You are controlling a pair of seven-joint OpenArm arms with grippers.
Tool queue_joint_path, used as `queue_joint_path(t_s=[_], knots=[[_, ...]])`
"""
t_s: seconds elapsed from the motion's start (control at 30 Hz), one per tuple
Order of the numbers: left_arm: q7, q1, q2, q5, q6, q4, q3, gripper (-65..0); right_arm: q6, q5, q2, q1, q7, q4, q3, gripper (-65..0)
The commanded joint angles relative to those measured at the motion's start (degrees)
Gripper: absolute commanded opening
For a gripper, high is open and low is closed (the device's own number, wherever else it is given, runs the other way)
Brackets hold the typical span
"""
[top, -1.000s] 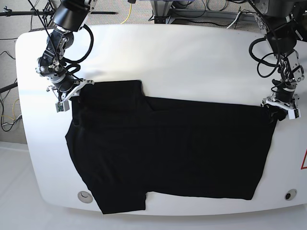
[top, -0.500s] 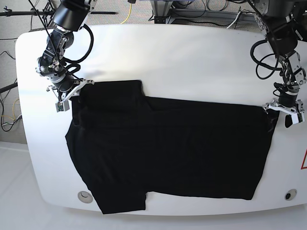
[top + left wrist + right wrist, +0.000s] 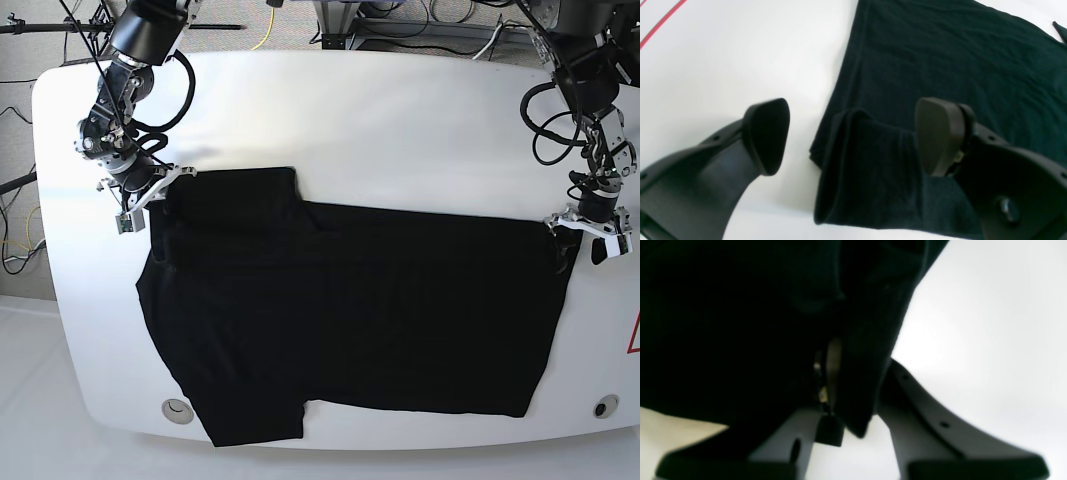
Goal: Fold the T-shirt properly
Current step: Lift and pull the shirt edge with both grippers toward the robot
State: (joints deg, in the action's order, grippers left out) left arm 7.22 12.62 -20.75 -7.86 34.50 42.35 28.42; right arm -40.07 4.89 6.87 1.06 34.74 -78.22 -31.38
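Observation:
The black T-shirt (image 3: 350, 320) lies spread flat across the white table (image 3: 400, 130), with a folded part at its upper left. At the shirt's right upper corner my left gripper (image 3: 579, 238) stands open. In the left wrist view its fingers (image 3: 766, 133) straddle a rolled corner of the T-shirt (image 3: 870, 156) without pinching it. At the shirt's left upper corner my right gripper (image 3: 146, 194) is shut on the fabric. The right wrist view shows dark T-shirt (image 3: 740, 323) cloth clamped in the gripper (image 3: 846, 386).
A red marking (image 3: 634, 335) runs along the table's right edge. Round inserts (image 3: 178, 408) sit near the front corners of the table. Cables and stands crowd the floor behind the far edge.
My left gripper has opened wide and let go of the shirt's right corner, which now rests on the table. The right gripper has kept its grip and place.

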Motion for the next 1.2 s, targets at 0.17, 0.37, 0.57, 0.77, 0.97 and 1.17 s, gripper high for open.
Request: queue_joint_path(t_s=[0.17,0.37,0.57,0.77,0.97,1.17], knots=[[1.61,6.06,-1.18,3.07,-0.52,-7.67,-1.04,-9.2,0.07,-0.97,0.55,0.13,2.14,-0.42,0.12,-54.5],[1.61,7.38,-1.18,6.41,-2.98,-9.69,-1.04,-9.0,0.07,-0.97,0.55,0.13,2.23,-0.42,0.12,-54.5],[1.44,7.38,-1.18,6.49,-2.98,-9.78,-1.13,-8.8,0.07,-0.97,0.55,0.13,2.23,-0.51,0.12,-54.5],[1.35,7.11,-1.18,6.58,-2.90,-9.86,-1.57,-9.5,0.07,-0.97,0.55,0.13,2.23,-0.51,0.12,-54.5],[1.35,5.88,-1.18,6.49,-2.81,-9.95,-5.70,-25.3,0.07,-0.97,0.55,-0.40,2.23,-0.95,0.12,-54.5],[1.35,5.36,-1.18,6.49,-2.81,-9.78,-6.84,-51.6,0.07,-0.97,0.55,-0.66,2.23,-2.44,0.12,-54.5]])
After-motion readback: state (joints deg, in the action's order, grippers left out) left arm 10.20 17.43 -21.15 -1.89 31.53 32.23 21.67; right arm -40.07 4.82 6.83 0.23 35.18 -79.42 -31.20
